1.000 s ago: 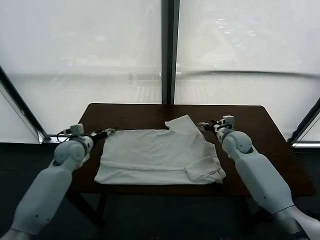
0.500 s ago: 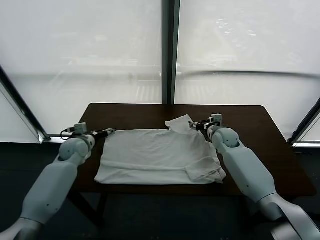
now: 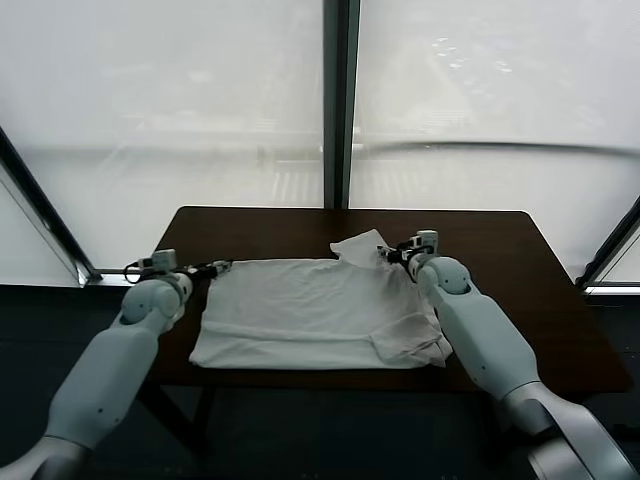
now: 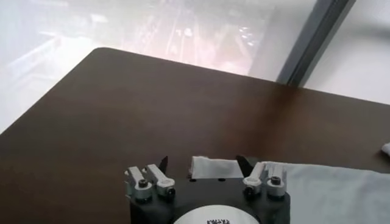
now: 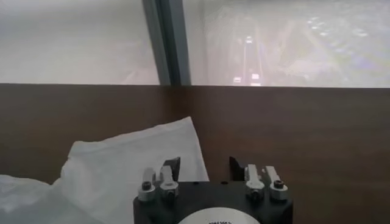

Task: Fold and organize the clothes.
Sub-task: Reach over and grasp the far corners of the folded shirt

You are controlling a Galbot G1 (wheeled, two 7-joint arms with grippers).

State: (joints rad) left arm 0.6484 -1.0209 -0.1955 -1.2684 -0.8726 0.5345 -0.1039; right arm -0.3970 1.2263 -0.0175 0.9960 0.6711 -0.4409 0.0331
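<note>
No brand, label or lettering can be read on the pale T-shirt [image 3: 318, 313], which lies spread plain side up on the dark wooden table [image 3: 500, 240]. The left gripper [image 4: 203, 165] sits at the shirt's far left corner, jaws parted around the hem. The right gripper [image 5: 204, 164] sits at the raised far right sleeve, jaws parted over its edge. Frosted windows [image 3: 160, 100] stand beyond both.

The T-shirt [image 3: 315, 312] in the middle of the head picture is soft, pale cloth, matt and a bit wrinkly. The table [image 3: 500, 250] under it looks like dark brown wood, smooth with a faint shine. The robot arms at the lower left and right have smooth, pale plastic shells.
</note>
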